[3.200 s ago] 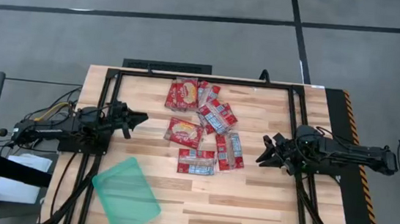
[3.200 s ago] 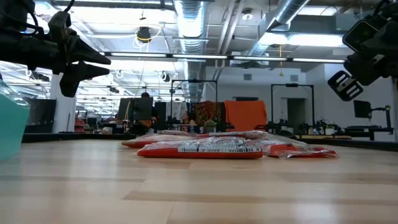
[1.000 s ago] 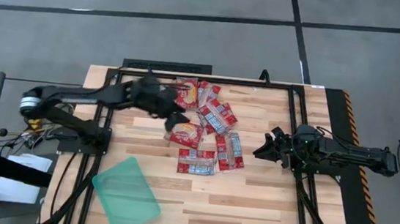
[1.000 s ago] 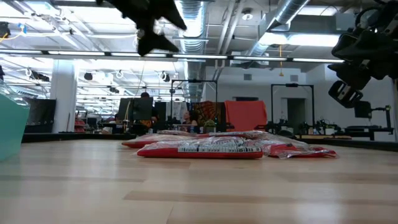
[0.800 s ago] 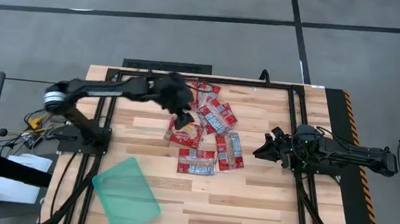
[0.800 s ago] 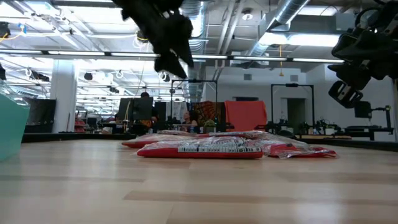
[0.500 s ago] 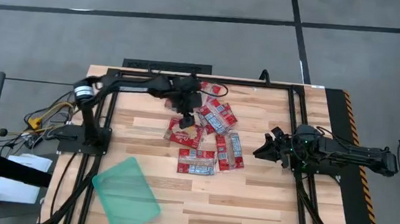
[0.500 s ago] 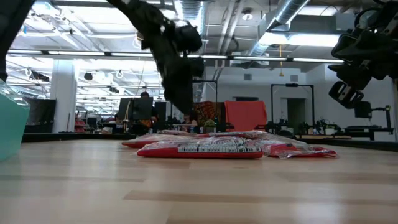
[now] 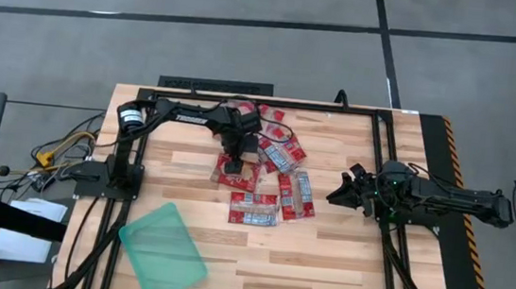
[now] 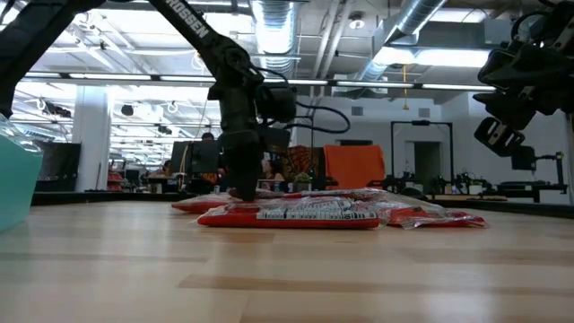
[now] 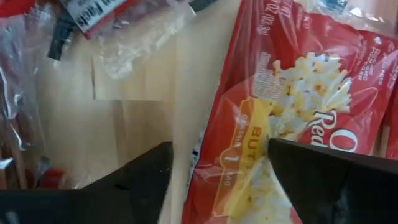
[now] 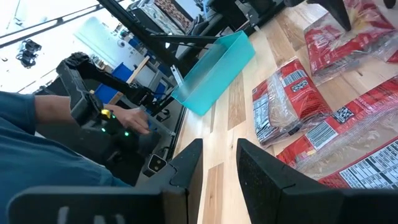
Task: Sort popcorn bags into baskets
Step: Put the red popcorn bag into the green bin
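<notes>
Table of pale wood fills my overhead feed, with my left arm stretched across its far side and my right arm parked near the right edge. On the near-left corner I see the teal basket, lying at an angle, well apart from everything else. Popcorn bags sit clustered around the table's middle, some overlapping. My left gripper is down on the squarish bag at the cluster's left side; through the wrist camera its fingers are spread, straddling the bag's edge without pinching it. My right gripper hovers above the wood beside the cluster, fingers parted and grasping nothing.
</notes>
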